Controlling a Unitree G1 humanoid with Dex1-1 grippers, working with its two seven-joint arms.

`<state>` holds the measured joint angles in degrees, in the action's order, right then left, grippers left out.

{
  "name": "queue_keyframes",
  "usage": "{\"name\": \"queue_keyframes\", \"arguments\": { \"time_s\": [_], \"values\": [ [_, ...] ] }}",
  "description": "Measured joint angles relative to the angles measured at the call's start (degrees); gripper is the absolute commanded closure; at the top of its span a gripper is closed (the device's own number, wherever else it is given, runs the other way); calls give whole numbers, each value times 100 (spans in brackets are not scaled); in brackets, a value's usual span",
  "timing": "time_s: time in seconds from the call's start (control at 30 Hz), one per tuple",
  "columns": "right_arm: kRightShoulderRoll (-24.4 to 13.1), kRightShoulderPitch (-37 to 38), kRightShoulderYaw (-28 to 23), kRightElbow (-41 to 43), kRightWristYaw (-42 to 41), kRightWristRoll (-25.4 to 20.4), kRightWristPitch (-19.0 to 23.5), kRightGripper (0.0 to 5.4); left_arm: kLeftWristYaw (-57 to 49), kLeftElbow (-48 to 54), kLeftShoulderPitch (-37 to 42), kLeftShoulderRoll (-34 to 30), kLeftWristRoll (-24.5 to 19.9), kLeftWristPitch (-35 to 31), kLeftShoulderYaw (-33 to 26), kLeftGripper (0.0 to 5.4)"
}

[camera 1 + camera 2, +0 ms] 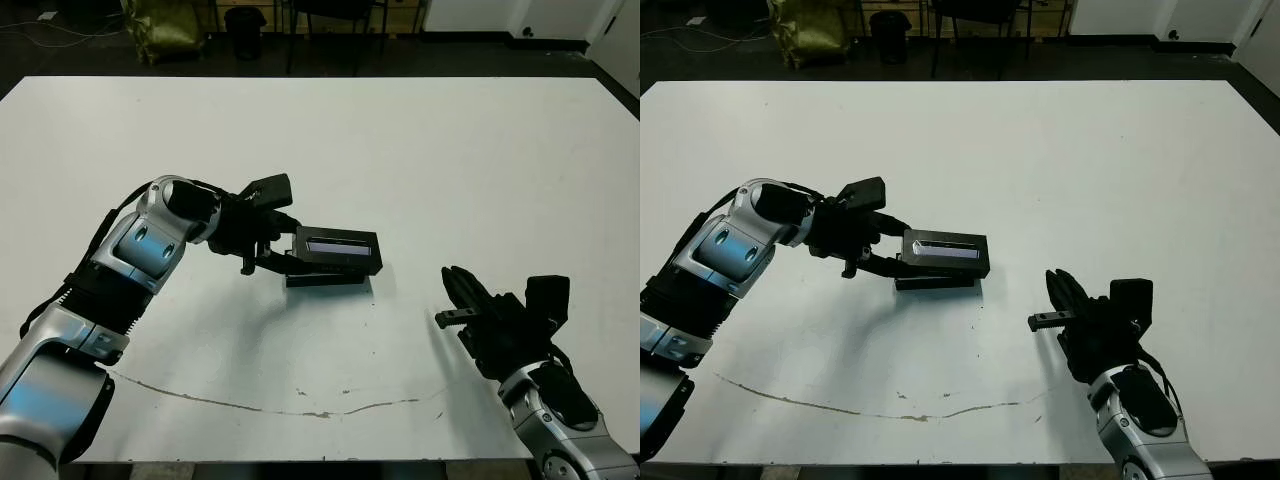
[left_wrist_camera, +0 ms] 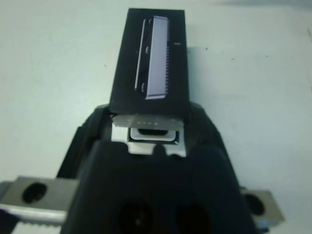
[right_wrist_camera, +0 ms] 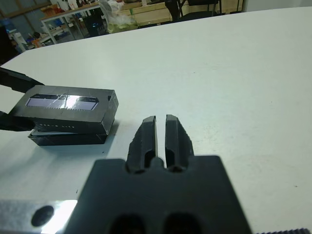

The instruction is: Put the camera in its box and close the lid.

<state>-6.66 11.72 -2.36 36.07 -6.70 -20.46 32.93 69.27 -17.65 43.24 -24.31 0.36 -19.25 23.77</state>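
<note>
My left gripper [image 1: 283, 256] is shut on the left end of the lid [image 1: 338, 247], a black cover with a glossy bluish-grey strip on top. The lid hangs just over the box [image 1: 325, 281], slightly askew, and the box's black wall shows beneath it on the table. In the left wrist view a bit of the box's white lining [image 2: 122, 134] peeks out under the lid [image 2: 151, 58]. The camera is hidden. My right gripper [image 1: 452, 277] stands apart to the right of the box, shut with nothing in it, its fingers [image 3: 148, 134] pressed together.
The white table [image 1: 450, 150] stretches wide behind and to the right of the box. A thin dark scratch line [image 1: 250, 405] runs near the front edge. Chairs, a bin and a bag stand on the floor beyond the far edge.
</note>
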Motion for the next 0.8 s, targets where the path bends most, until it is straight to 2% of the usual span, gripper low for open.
{"name": "queue_keyframes", "arguments": {
  "time_s": [0.67, 0.8],
  "values": [
    [3, 2, 24, 15, 53, 28, 36, 540, 114, 31, 150, 95, 66, -154, 191, 315],
    [0, 15, 49, 2, 8, 94, -88, 540, 111, 276, 148, 92, 59, -205, 190, 315]
  ]
}}
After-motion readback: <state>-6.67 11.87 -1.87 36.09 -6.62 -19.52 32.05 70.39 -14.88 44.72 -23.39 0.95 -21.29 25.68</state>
